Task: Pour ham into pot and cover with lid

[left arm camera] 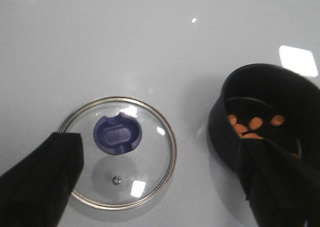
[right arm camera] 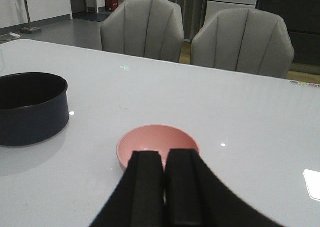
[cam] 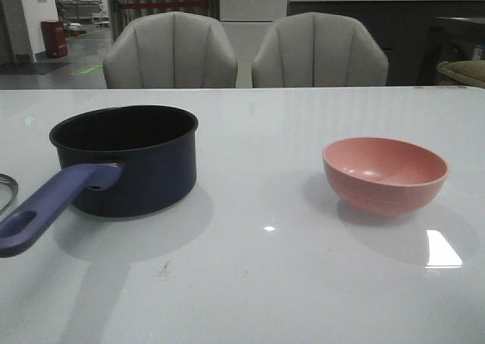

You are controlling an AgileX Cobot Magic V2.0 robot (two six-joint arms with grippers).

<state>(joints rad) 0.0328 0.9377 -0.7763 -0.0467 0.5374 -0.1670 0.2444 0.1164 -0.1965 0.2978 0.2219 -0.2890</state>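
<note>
The ham [left arm camera: 252, 127], a few small orange-pink bits, lies on the black floor inside the dark navy saucepan with the long purple-blue handle, the pot [cam: 129, 158], which stands upright on the left part of the glossy white table [cam: 258, 283] with its handle reaching toward the near left edge. In the left wrist view the pot [left arm camera: 260, 117] sits just beside the round clear glass lid with a thin metal rim and a dark blue flared knob [left arm camera: 119, 152], the two near each other but apart; the lid lies flat on the table, knob up, and only a sliver of its rim [cam: 6, 191] shows at the left border of the front view. The left gripper [left arm camera: 160, 182] hangs above the lid with its two black fingers [left arm camera: 40, 182] spread wide, one over the lid's rim and the other over the near wall of the pot, holding nothing. The salmon-pink round bowl [cam: 385, 173] stands upright on the right part of the table, well apart from the pot, and its inside looks bare. The right gripper [right arm camera: 165, 187] is held back from the bowl [right arm camera: 157, 144], its black fingers [right arm camera: 146, 187] pressed together with nothing between them. Two grey padded chairs [cam: 170, 52] stand behind the far edge of the table
</note>
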